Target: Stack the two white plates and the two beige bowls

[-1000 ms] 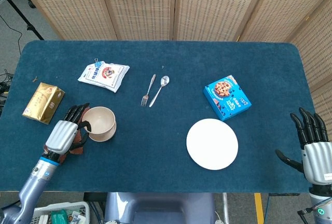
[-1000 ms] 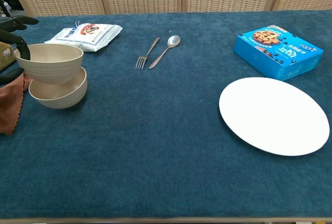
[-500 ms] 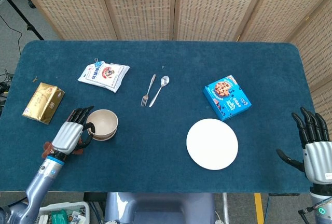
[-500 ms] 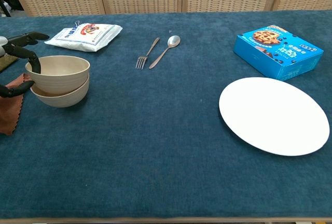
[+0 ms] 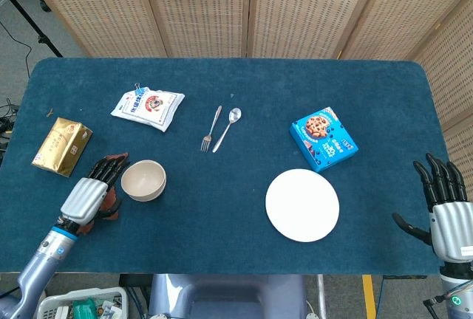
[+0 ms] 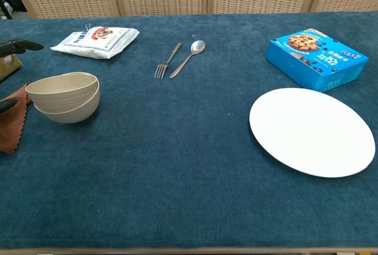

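Note:
Two beige bowls [image 5: 143,180] [image 6: 64,96] sit nested at the table's front left, the upper one slightly tilted in the lower. My left hand [image 5: 92,193] is just left of them, fingers apart, holding nothing and clear of the bowls; only its fingertips [image 6: 18,45] show in the chest view. A white plate [image 5: 302,204] [image 6: 312,131] lies flat at the front right; whether it is one plate or two stacked I cannot tell. My right hand [image 5: 444,207] hovers off the table's right edge, fingers spread and empty.
A brown cloth [image 6: 12,122] lies under my left hand. A gold packet [image 5: 62,146], a white snack bag [image 5: 148,106], a fork [image 5: 211,128], a spoon [image 5: 228,127] and a blue cookie box [image 5: 323,138] lie across the table's middle.
My left hand lowered the upper bowl into the lower one, let go, and drew back to the left. The right hand has stayed still.

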`<state>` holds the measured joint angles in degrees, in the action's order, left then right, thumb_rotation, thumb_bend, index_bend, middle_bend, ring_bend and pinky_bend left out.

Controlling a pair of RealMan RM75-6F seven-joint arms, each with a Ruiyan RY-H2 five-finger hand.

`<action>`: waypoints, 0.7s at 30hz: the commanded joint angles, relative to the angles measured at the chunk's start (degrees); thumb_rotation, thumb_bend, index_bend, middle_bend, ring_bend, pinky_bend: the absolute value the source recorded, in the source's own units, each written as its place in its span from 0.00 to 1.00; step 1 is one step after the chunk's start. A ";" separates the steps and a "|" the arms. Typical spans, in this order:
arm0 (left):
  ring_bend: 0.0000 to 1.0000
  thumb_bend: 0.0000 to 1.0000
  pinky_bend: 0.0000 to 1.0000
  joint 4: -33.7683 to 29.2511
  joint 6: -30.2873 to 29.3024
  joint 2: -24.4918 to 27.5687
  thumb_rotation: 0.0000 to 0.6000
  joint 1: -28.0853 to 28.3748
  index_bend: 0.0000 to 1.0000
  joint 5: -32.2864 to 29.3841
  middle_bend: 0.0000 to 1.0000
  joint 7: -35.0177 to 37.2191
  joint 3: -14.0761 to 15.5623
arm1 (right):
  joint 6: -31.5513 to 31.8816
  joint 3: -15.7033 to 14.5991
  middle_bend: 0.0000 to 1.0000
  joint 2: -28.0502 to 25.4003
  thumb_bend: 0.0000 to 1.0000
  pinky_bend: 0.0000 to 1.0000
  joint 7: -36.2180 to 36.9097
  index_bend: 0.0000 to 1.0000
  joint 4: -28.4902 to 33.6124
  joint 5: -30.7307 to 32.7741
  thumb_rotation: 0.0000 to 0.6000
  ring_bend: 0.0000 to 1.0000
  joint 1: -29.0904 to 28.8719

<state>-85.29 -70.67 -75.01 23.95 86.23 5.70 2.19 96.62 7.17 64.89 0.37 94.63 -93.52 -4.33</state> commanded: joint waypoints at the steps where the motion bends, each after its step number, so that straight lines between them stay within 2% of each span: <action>1: 0.00 0.38 0.00 -1.10 -0.28 1.84 1.00 -0.38 0.00 1.77 0.00 3.71 0.82 | -0.01 -0.01 0.00 0.00 0.00 0.00 -0.06 0.00 0.07 -0.03 1.00 0.00 0.01; 5: 0.00 0.38 0.00 -2.34 -0.54 5.49 1.00 -0.38 0.00 7.42 0.00 8.91 4.11 | -0.25 -0.09 0.00 0.08 0.00 0.00 -0.18 0.00 0.06 -0.09 1.00 0.00 -0.06; 8: 0.00 0.38 0.00 -3.02 -1.61 6.81 1.00 -0.58 0.00 10.41 0.00 10.18 5.48 | -0.40 -0.13 0.00 0.10 0.00 0.00 -0.22 0.00 0.16 -0.08 1.00 0.00 -0.08; 14: 0.00 0.38 0.00 -5.10 -1.80 7.31 1.00 -0.37 0.00 13.31 0.00 8.08 6.31 | -0.44 -0.27 0.00 0.16 0.00 0.00 -0.52 0.00 0.39 -0.47 1.00 0.00 -0.12; 21: 0.00 0.38 0.00 -5.92 0.33 5.05 1.00 0.07 0.00 13.91 0.00 4.08 6.43 | -0.51 -0.25 0.00 0.21 0.00 0.00 -0.67 0.00 0.33 -0.32 1.00 0.00 -0.07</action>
<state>-91.11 -70.75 -69.48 23.96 100.03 10.43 8.54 96.11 6.91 65.10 -0.29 94.97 -93.83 -4.40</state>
